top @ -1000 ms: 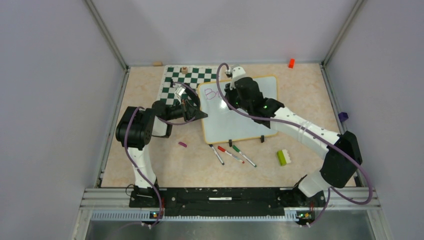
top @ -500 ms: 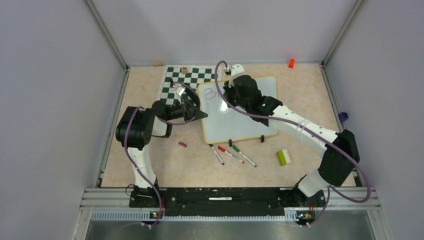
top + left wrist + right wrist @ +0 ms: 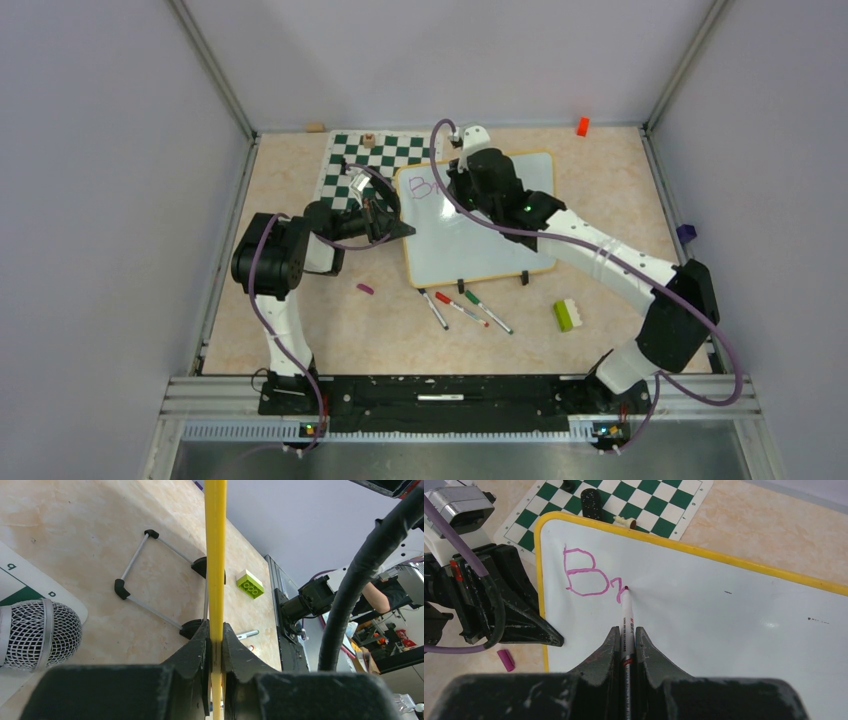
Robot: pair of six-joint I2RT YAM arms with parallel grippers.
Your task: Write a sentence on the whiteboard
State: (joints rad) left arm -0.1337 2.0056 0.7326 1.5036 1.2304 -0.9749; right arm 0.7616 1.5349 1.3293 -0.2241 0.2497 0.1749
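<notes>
Right arm's wrist has edged a little toward the far edge of the bench since 1.0 s ago, and barely at all in the last 0.5 s; left arm looks unchanged. Whiteboard (image 3: 480,250) stands tilted in the far half of the bench, about centre, its left corner over the chess mat (image 3: 372,152). Left gripper (image 3: 215,630) pinches the board's yellow rim at its left edge, steadying it. Right gripper (image 3: 626,630) pinches a marker (image 3: 626,611), tip touching the board near its far-left corner. Sentence (image 3: 585,575) so far: 1 purple capital "B" and the first stroke of a 2nd letter, so I judge the task barely begun, with nearly all the words left. Red print on the marker barrel is too small to read. Purple cap (image 3: 505,659) lies off the board's left edge; 3 spare markers (image 3: 465,308) and a green brick (image 3: 566,315) sit toward the near edge.
</notes>
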